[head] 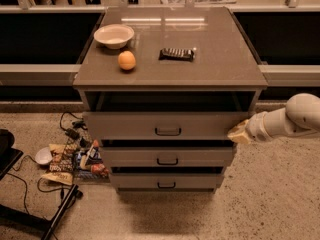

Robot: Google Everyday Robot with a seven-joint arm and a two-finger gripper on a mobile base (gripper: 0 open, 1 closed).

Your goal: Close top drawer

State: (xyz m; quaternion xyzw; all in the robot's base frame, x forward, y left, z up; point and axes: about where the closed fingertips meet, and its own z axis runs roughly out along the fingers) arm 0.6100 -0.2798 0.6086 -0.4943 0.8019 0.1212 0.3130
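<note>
The top drawer (130, 125) is pulled out from the grey cabinet, with a wide flat front panel and a small dark loop handle (168, 131). Its dark box interior shows behind the panel. My gripper (237, 133) comes in from the right on a white arm and sits at the right end of the drawer's front panel, touching or just beside it.
Two narrower drawers (167, 157) sit below, also slightly out. On the cabinet top (215, 54) stand a white bowl (114, 36), an orange (126, 60) and a dark snack bar (177, 54). Snack bags and cables (70, 156) lie on the floor at left.
</note>
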